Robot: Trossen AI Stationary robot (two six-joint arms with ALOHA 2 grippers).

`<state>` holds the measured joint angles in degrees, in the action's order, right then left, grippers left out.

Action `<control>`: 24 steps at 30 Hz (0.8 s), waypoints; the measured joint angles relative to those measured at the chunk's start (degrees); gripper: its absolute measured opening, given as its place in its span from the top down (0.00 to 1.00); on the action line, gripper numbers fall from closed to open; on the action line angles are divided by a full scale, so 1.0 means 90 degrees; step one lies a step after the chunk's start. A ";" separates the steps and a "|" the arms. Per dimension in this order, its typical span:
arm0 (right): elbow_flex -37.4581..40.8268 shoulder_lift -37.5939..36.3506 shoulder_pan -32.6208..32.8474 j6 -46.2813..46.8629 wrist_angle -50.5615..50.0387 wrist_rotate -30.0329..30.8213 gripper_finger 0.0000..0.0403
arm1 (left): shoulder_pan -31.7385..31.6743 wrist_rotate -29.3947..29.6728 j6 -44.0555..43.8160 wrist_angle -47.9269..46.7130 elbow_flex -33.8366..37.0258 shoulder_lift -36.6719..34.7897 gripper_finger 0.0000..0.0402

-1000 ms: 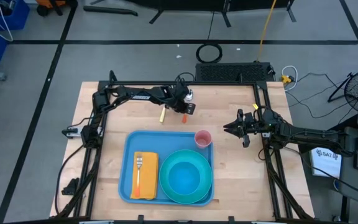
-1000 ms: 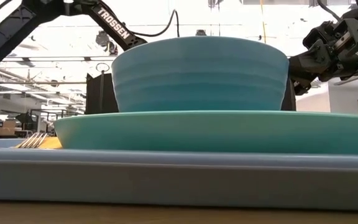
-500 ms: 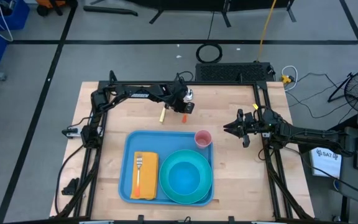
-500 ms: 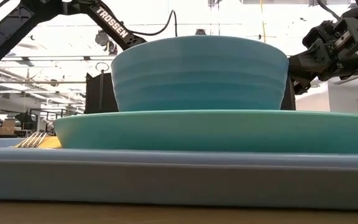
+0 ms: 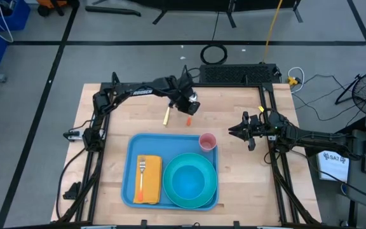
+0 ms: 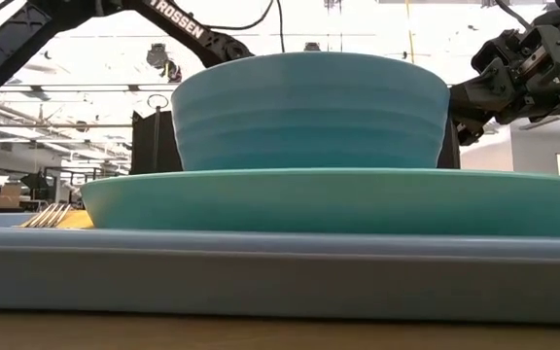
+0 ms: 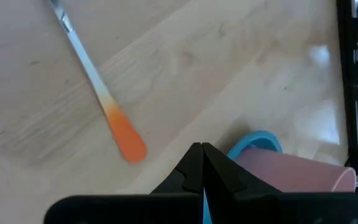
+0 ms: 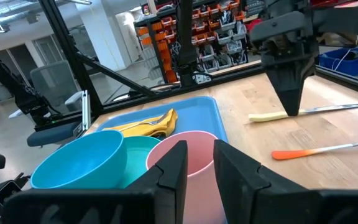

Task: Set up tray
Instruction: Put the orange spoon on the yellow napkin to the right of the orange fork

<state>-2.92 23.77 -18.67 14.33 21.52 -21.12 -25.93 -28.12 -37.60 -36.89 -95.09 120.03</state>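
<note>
The sky-blue tray (image 5: 173,147) lies at the table's near middle. On it are a yellow napkin (image 5: 149,184) with a fork (image 5: 142,172), a teal plate (image 6: 329,199) carrying a teal bowl (image 5: 189,181), and a pink cup (image 5: 207,141) at its far right corner. My left gripper (image 7: 202,155) is shut and empty, hovering above the bare wood beyond the tray. It is close to an orange-handled utensil (image 7: 114,118) and a yellow-handled one (image 5: 166,117), both lying flat. My right gripper (image 8: 197,165) is open and waits to the right of the cup.
Black frame posts (image 5: 269,121) stand along both sides of the table. Bare wood (image 5: 116,108) lies left of the two utensils. In the low view the plate and bowl hide most of the table behind them.
My left arm has risen a little above the utensils, its gripper staying shut. The utensils and the things on the tray have not moved.
</note>
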 joint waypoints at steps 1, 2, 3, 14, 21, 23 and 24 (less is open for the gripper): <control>0.0001 0.0001 -0.0001 0.0000 0.0001 0.0001 0.83 | 0.0017 -0.0020 0.0008 -0.0072 0.0000 0.0000 1.00; 0.0001 0.0002 -0.0001 0.0000 0.0002 0.0002 0.83 | 0.0048 -0.0023 0.0022 -0.0151 -0.0003 -0.0003 1.00; -0.0001 0.0001 0.0000 0.0000 0.0002 0.0000 0.83 | 0.0085 -0.0027 0.0026 -0.0240 -0.0005 -0.0005 1.00; 0.0000 -0.0012 0.0000 0.0100 0.0078 0.0000 0.83 | 0.0371 -0.0002 -0.0173 -0.0370 0.0002 0.0573 1.00; -0.0001 -0.0015 0.0004 0.0146 0.0095 -0.0012 0.83 | 0.0395 0.0054 -0.0280 -0.0271 -0.0005 0.1066 1.00; 0.0000 -0.0015 0.0004 0.0146 0.0101 -0.0017 0.83 | 0.0381 0.0137 -0.0342 -0.0215 -0.0017 0.1088 1.00; 0.0001 -0.0015 0.0004 0.0146 0.0101 -0.0017 0.83 | 0.0371 0.0208 -0.0343 -0.0194 -0.0017 0.1090 1.00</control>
<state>-2.92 23.64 -18.63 15.64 22.43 -21.28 -22.59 -26.24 -40.69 -38.63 -95.24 129.84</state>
